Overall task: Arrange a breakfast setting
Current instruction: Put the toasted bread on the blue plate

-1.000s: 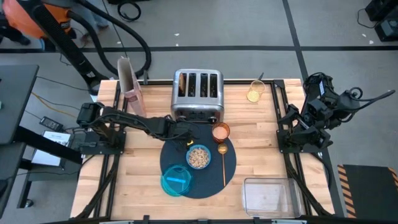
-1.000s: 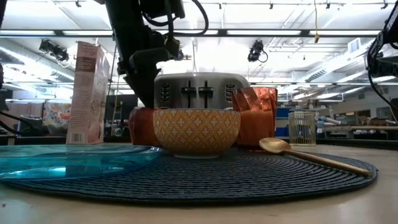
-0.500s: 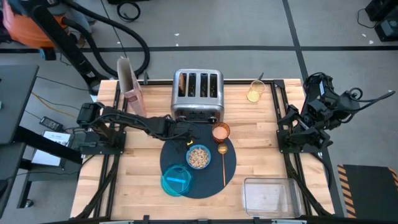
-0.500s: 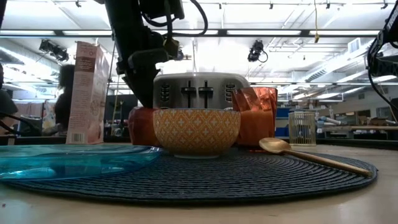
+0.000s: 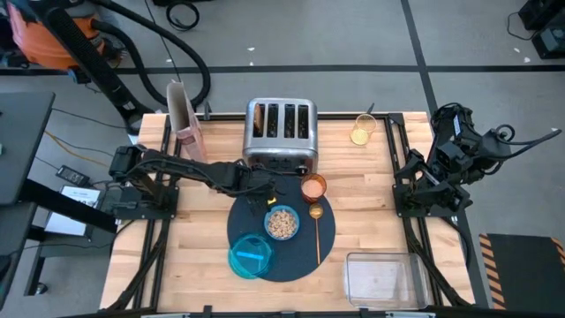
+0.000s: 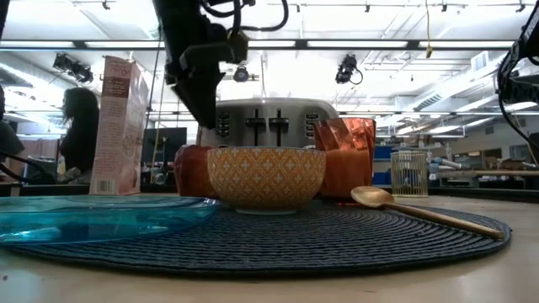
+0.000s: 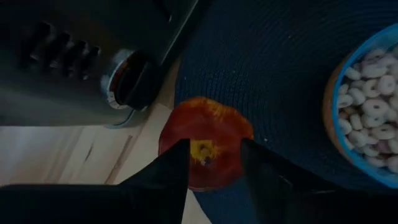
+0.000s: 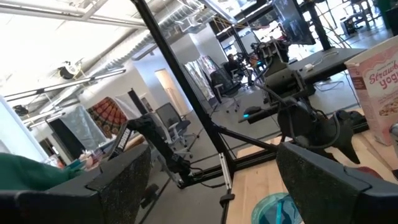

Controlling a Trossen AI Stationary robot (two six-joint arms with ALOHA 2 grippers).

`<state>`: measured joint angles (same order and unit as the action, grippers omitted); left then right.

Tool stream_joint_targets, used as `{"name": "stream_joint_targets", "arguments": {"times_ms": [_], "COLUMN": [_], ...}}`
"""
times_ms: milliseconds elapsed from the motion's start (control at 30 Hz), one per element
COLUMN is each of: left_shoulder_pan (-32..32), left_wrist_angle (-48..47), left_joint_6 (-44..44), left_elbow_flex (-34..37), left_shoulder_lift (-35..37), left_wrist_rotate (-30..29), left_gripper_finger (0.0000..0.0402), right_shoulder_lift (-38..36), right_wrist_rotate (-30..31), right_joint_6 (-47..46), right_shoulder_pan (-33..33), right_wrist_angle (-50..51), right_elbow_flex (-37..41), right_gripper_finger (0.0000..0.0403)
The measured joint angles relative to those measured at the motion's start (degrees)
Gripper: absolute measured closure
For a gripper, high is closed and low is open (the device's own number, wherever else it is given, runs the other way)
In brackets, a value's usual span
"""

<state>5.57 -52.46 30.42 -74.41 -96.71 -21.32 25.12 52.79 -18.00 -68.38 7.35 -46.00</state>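
Note:
A red apple [image 7: 205, 149] sits by its underside at the far left rim of the round dark blue mat [image 5: 296, 252], in front of the toaster; it also shows in the low view [image 6: 192, 170]. My left gripper [image 7: 214, 148] is open just above the apple, one finger on each side and clear of it [image 6: 206, 114]. On the mat are the cereal-filled bowl [image 5: 282, 222], the blue plate [image 5: 250, 256], the copper cup [image 5: 313, 187] and the gold spoon [image 5: 316, 231]. My right gripper [image 8: 211, 168] is open, folded back at the table's right edge.
The steel toaster [image 5: 281, 132] stands at the far middle, close behind the apple. The cereal box [image 5: 185, 124] stands at the far left. A small gold wire cup is at the far right and a clear bin [image 5: 384, 278] at the near right. A person [image 6: 80, 135] is in the room behind.
My left gripper has gone straight up off the apple, which stays where it was at the mat's rim. A person has come into view in the room behind the table.

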Motion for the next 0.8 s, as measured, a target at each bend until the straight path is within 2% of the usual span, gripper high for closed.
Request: {"name": "stream_joint_targets", "arguments": {"times_ms": [367, 533, 667, 800], "left_shoulder_pan": [0.0, -0.6, -2.1, -4.9], "left_wrist_angle": [-10.2, -18.0, -19.1, -18.0], "left_joint_6": [0.3, 7.1, 11.2, 16.2], "left_elbow_flex": [-12.9, -19.4, -24.3, -27.5], "left_shoulder_lift": [0.1, 0.1, 0.1, 0.1], "left_wrist_rotate": [0.0, -0.1, -1.8, -6.8], "left_gripper_finger": [0.0253, 0.025, 0.0221, 0.0168], "right_shoulder_lift": [0.0, 0.0, 0.0, 0.0], "right_wrist_rotate": [0.0, -0.4, -0.4, -0.4], "right_joint_6": [0.2, 0.2, -0.2, -0.2], "right_shoulder_pan": [0.0, 0.0, 0.0, 0.0], "right_wrist_angle": [0.1, 0.2, 0.2, 0.2], "right_elbow_flex": [0.0, 0.0, 0.0, 0.0], "right_gripper_finger": [0.0053, 0.0053, 0.0053, 0.0053]}}
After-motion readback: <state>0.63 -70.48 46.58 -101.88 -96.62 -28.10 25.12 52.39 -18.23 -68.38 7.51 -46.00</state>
